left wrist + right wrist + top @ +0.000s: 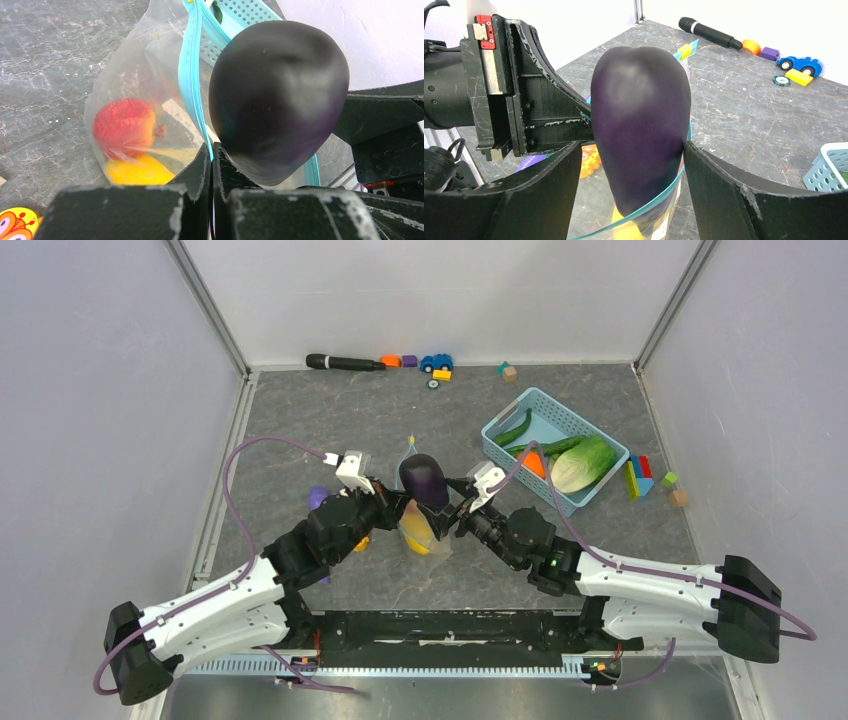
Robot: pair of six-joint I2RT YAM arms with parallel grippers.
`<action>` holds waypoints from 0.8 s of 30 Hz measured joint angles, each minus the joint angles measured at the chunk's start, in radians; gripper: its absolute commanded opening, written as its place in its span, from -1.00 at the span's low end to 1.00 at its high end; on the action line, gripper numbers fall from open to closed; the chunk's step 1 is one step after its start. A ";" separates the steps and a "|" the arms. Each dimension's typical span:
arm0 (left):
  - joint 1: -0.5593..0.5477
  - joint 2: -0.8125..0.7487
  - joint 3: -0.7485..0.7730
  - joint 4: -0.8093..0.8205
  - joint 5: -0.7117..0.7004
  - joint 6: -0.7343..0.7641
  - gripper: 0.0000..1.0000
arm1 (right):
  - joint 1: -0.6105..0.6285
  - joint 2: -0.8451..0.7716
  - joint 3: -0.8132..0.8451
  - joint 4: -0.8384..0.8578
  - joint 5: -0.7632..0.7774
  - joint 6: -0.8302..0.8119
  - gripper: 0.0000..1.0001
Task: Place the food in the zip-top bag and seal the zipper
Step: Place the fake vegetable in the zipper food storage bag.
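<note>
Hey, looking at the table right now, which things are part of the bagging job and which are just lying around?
Part of the job: zip-top bag, its zipper, eggplant at its mouth, red fruit and mango inside; lettuce, green pods and orange piece in the basket.
Lying about: microphone, toy car, coloured blocks.

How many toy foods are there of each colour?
Purple: 1, the eggplant
Red: 1, the round fruit in the bag
Yellow: 1, the mango in the bag
Orange: 1, the orange piece in the basket
Green: 3, the lettuce and two pods in the basket
Total: 7
</note>
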 measured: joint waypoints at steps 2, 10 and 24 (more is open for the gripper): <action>0.000 0.000 0.000 0.000 0.000 0.000 -0.96 | 0.000 0.000 0.000 0.000 0.000 0.000 0.60; 0.000 0.000 -0.001 0.000 0.000 0.000 -0.96 | 0.000 -0.002 0.000 0.000 -0.005 0.000 0.76; 0.000 0.000 -0.001 -0.002 0.000 0.000 -0.96 | 0.005 -0.032 0.037 -0.075 -0.011 0.027 0.96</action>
